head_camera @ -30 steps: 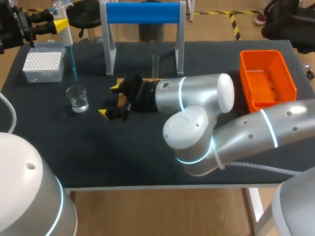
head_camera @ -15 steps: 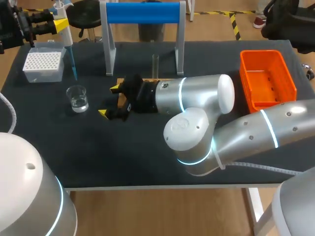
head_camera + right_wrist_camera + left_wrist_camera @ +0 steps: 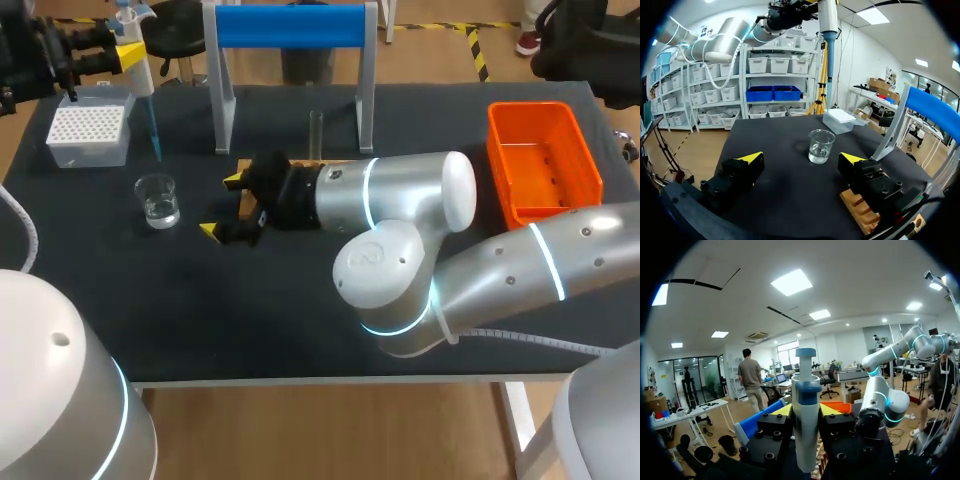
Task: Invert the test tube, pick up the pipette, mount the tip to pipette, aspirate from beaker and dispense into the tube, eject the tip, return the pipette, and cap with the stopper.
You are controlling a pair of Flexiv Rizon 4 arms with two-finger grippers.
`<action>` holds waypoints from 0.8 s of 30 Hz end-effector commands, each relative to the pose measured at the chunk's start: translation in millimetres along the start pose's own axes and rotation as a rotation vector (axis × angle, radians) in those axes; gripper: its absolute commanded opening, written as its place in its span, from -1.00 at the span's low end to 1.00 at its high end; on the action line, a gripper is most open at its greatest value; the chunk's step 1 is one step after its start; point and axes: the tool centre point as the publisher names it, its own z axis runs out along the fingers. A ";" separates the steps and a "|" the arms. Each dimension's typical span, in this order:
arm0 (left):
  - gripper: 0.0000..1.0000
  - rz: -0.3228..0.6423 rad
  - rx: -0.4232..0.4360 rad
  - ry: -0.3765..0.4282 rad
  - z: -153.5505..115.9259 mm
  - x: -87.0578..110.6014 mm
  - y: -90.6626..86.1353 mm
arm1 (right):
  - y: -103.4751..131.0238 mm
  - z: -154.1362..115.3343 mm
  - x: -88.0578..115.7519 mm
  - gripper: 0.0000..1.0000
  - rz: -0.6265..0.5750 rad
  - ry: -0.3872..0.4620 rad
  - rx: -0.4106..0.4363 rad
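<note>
Pipette point(image 3: 136, 72), blue tip mounted, hangs pinched upright in the left pincer point(image 3: 122, 52) over the far left of the bench point(image 3: 250, 300), just right of the white tip box point(image 3: 88, 135) and beyond the beaker point(image 3: 158, 198) of clear liquid. Further right, the right pincer point(image 3: 222, 205) sits low with its fingers spread wide and empty, and the test tube point(image 3: 315, 133) stands upright just past its wrist. A descent slightly off-centre would likely clip the beaker's rim and tip the glass, while any swing of the right arm risks toppling the tube.
</note>
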 end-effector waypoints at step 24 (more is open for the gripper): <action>-1.00 0.024 0.016 -0.004 -6.6 -4.7 58.1 | 0.4 0.7 0.0 1.00 0.000 0.001 0.002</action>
